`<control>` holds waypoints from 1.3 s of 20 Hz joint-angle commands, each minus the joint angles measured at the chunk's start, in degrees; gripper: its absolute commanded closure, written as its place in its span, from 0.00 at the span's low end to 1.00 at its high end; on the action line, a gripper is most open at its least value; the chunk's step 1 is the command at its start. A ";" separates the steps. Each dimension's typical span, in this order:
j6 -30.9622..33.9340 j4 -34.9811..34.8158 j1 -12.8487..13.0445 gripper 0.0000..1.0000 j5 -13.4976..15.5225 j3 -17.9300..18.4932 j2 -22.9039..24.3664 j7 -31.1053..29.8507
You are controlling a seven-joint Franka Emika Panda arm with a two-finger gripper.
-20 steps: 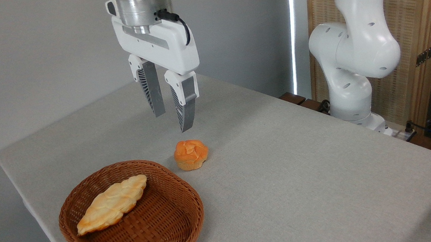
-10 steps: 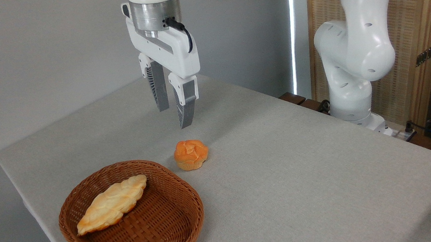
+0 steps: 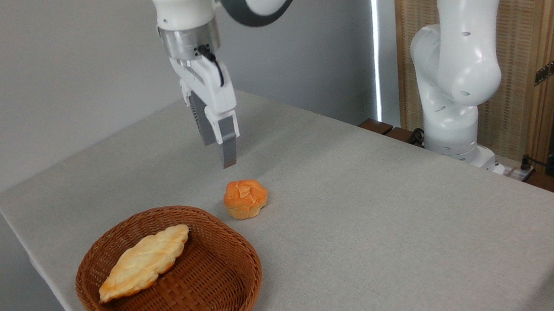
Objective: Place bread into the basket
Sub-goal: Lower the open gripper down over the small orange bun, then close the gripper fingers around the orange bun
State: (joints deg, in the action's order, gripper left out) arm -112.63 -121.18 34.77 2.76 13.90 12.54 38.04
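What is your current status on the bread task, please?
Gripper empty, above table, jaws wide open. Small orange bun on grey table, beside brown wicker basket. Path clear.

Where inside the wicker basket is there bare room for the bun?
The brown woven wicker basket has bare floor right of the pale leaf-shaped pastry, which crowds its left. The small orange bun sits outside its upper-right rim.
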 commanded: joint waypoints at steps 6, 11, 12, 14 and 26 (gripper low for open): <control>-4.80 -4.67 2.14 0.00 0.41 1.13 -0.85 8.17; -4.80 -7.48 2.14 0.00 -5.73 1.04 -0.76 9.33; -4.80 -7.84 2.14 0.00 -6.79 1.04 -0.68 9.33; -4.80 -8.02 2.14 0.00 -8.81 1.04 -0.76 9.94; -10.42 -11.62 2.67 0.00 -9.87 1.04 -0.76 11.79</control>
State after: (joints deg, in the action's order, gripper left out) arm -121.25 -131.11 36.45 -5.36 14.18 10.72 49.18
